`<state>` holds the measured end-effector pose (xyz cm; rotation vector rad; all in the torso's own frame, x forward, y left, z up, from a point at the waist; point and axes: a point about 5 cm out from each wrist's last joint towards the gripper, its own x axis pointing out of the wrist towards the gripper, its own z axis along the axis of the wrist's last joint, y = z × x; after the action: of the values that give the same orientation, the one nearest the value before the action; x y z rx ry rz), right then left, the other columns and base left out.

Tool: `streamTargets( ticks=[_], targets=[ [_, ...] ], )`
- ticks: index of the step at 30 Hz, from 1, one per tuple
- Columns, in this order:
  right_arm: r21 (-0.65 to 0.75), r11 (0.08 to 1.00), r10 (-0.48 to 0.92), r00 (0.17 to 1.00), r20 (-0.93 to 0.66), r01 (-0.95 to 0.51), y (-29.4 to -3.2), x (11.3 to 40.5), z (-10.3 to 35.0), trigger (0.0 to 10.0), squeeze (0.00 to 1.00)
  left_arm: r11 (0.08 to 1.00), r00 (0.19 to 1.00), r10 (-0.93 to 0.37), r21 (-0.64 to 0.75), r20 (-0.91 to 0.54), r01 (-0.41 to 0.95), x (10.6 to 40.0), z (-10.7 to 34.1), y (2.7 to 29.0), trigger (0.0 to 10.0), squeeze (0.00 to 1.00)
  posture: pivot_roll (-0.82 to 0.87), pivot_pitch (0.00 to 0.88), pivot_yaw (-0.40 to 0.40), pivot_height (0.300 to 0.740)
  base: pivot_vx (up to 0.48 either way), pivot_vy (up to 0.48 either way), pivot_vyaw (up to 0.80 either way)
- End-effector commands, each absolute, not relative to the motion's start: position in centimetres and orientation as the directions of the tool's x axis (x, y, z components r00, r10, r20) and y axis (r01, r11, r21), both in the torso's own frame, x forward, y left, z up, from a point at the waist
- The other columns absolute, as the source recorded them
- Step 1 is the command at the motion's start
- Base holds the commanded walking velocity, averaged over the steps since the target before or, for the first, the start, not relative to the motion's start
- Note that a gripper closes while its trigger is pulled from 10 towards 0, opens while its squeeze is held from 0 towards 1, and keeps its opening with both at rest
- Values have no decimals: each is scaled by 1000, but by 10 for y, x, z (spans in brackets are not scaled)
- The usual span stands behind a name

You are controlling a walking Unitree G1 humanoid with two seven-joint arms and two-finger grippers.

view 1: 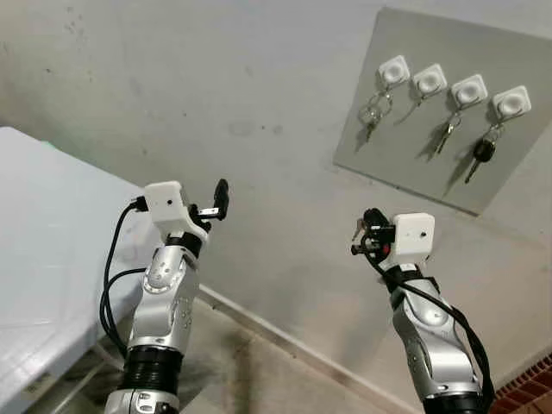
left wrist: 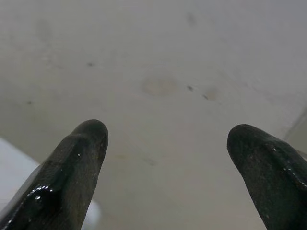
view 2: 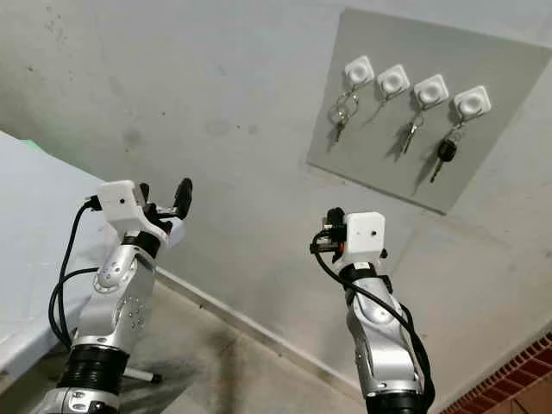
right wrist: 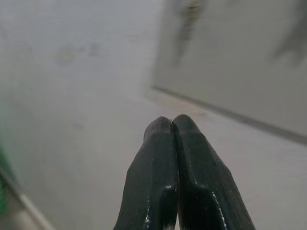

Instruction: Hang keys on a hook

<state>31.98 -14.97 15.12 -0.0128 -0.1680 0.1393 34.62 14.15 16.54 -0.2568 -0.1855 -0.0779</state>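
Nearest the camera stand the robot's two silver arms, raised before a pale, stained wall: the left gripper [view 1: 220, 200] has its black jaws released, spread wide with nothing between them, and the right gripper [right wrist: 172, 125] has its jaws clenched tip to tip, with a key held between them. Up on the wall, well above and beyond the right gripper, a flat grey board [view 1: 405, 129] carries four white, rounded square hooks [view 1: 469, 90] in a row. Keys [view 1: 373, 114] hang from three of them: a ring bunch on the first, a single metal key on the third, a black-headed key [view 1: 481, 155] on the fourth; whether the second hook bears anything cannot be told. By the look of it the hanging is largely done, and a fresh key is already in the right gripper. The next move would call for bringing a key to a hook, since the right gripper seems to hold one. To the left lies a smooth, pale desk [view 1: 43, 241], with a rough concrete floor below.
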Motion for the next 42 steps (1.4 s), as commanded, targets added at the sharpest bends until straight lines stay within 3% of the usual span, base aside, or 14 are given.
streamTargets(
  ticks=[1,7,28,42],
  targets=[
    [-29,994,104,983,153,-101,-160,318,149,10000,0,960,982,-84,-251,170,125,346,164,128,10000,0,26,0,-63,740,0,0,-725],
    [-10,995,102,980,170,-101,-160,318,150,10000,0,961,982,-85,-248,166,125,346,163,127,10000,0,27,0,-64,740,0,0,-720],
    [-12,987,157,971,181,-158,-158,314,153,10000,0,966,992,-64,-245,104,88,342,158,116,10000,0,20,0,-62,740,0,0,0],
    [-23,979,200,945,260,-201,-173,311,175,10000,0,962,976,-105,-231,191,148,334,173,119,10000,0,20,0,-54,740,21,0,0]
  ],
)
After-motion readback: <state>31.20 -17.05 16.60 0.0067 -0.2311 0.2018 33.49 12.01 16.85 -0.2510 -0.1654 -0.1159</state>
